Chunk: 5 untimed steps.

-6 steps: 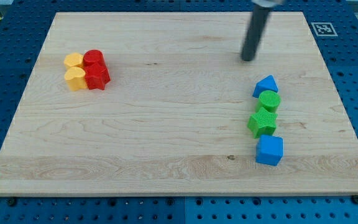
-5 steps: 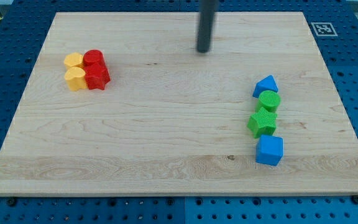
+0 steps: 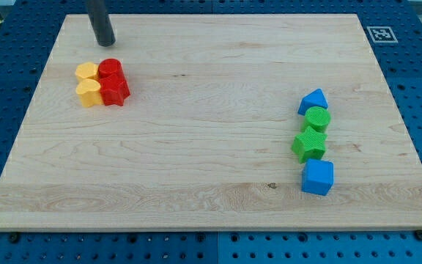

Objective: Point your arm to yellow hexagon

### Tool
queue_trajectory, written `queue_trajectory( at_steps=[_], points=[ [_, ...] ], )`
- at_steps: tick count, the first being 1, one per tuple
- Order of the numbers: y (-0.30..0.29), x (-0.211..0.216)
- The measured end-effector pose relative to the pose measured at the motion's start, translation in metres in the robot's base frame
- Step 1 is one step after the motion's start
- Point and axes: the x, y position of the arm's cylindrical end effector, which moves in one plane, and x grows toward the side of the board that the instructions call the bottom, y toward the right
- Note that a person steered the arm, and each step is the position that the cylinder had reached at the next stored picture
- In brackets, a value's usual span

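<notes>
The yellow hexagon [image 3: 86,72] lies at the view's upper left, touching a yellow heart-shaped block [image 3: 89,92] below it and a red round block [image 3: 110,70] on its right. A red star-like block [image 3: 114,91] sits below the red one. My tip [image 3: 107,43] rests on the board just above this cluster, above the red round block and up and to the right of the yellow hexagon, a short gap away from both.
At the view's right stands a column of blocks: a blue triangle [image 3: 313,100], a green round block [image 3: 317,119], a green star [image 3: 309,144] and a blue cube [image 3: 317,177]. A marker tag [image 3: 381,34] sits at the board's upper right corner.
My tip has swept leftward along the top of the board, from the upper right to just above the yellow and red cluster. No block has moved.
</notes>
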Motion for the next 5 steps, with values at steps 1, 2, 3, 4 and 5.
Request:
queue_trajectory(
  at_steps=[1,2,3,4,5],
  points=[
    [-0.039,0.006],
    [-0.082,0.018],
    [-0.092,0.032],
    [-0.077,0.081],
    [-0.065,0.105]
  ],
)
